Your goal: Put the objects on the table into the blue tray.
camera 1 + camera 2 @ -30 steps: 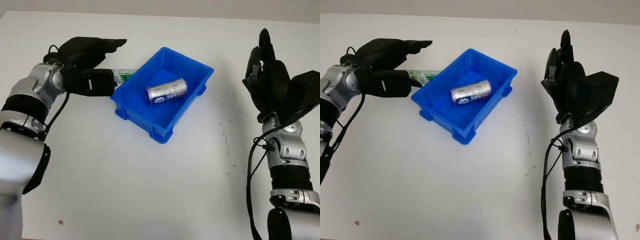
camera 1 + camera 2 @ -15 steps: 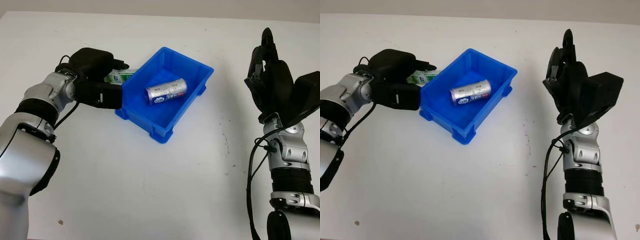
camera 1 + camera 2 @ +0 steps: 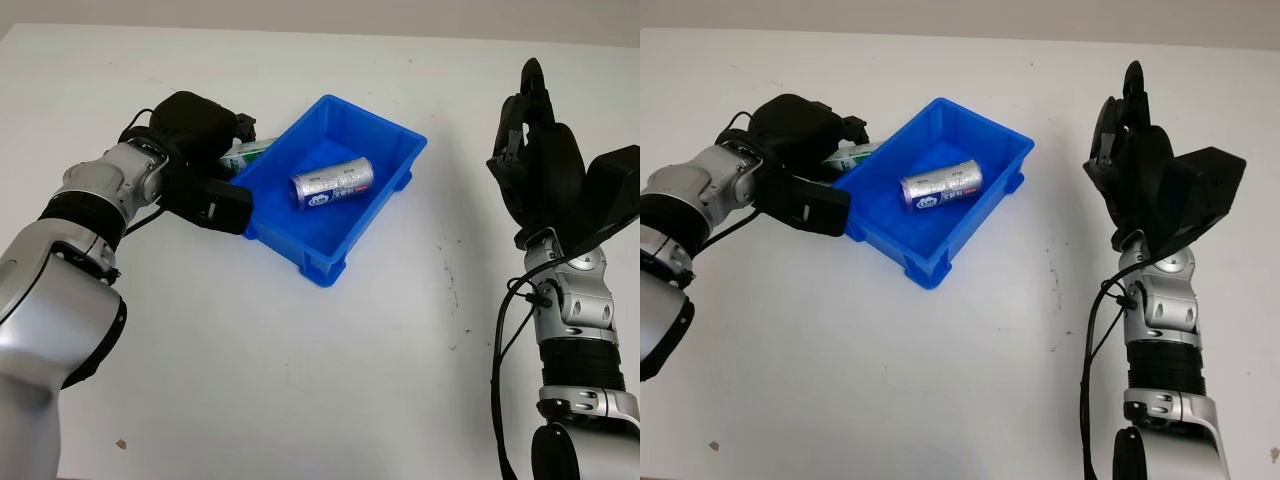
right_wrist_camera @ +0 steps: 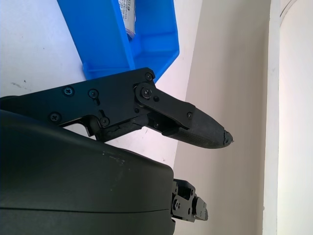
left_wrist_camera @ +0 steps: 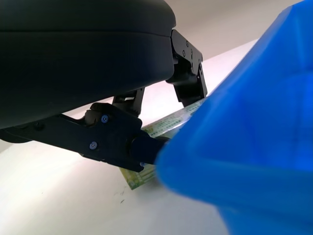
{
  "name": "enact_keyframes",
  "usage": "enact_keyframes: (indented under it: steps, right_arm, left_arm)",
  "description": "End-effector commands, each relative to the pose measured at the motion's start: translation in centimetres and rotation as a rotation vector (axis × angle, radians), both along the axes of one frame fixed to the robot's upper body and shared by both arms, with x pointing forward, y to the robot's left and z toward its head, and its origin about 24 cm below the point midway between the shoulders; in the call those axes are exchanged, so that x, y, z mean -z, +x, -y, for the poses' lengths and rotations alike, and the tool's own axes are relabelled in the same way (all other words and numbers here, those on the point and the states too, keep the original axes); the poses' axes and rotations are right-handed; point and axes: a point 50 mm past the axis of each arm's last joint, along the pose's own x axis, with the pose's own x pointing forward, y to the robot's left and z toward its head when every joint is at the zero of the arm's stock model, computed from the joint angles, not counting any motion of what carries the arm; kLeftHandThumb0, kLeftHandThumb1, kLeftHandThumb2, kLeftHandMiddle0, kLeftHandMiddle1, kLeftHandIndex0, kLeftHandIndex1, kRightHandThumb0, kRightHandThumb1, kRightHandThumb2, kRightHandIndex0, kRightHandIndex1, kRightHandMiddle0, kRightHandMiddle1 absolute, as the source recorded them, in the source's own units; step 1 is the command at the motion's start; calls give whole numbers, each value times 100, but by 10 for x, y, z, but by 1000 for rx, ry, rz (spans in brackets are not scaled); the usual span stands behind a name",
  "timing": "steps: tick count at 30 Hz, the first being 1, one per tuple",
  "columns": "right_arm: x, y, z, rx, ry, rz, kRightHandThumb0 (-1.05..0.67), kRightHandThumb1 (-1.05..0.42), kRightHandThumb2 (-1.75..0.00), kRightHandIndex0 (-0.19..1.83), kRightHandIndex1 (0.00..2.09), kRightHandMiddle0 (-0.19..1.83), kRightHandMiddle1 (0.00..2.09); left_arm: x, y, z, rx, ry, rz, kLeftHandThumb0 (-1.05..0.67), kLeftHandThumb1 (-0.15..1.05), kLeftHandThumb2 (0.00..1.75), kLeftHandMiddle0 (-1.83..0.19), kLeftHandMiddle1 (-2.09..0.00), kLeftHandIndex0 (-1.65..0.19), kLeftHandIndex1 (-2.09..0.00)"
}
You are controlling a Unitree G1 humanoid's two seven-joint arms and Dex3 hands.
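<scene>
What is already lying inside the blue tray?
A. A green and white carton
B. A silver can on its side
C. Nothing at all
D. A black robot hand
B: a silver can lies on its side on the floor of the blue tray, while the left hand is closed around a green and white carton just outside the tray's wall.

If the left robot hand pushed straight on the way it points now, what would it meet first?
Most likely the blue tray: the left robot hand sits at the tray's left wall, closing on the green-and-white pack lying against that wall. Depth is unclear.
</scene>
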Motion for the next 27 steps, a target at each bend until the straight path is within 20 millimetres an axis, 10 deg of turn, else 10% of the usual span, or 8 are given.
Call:
enact_keyframes:
  steps: [1, 19, 27]
  right_arm:
    - [-3, -1, 3, 8, -4, 13, -60, -105, -80, -19, 0, -19, 0]
    - [-6, 1, 1, -16, -3, 22, -58, -105, -79, -19, 0, -19, 0]
    - [-5, 0, 1, -20, -10, 22, -57, -105, -79, -19, 0, -19, 0]
  left_arm:
    - [2, -1, -5, -16, 9, 10, -48, 105, 43, -59, -209, -9, -209]
    - [-27, 0, -44, -260, -149, 126, -41, 105, 36, -16, -209, 13, -206]
    - [-64, -1, -53, -321, -290, 318, -40, 105, 35, -49, -209, 5, -209]
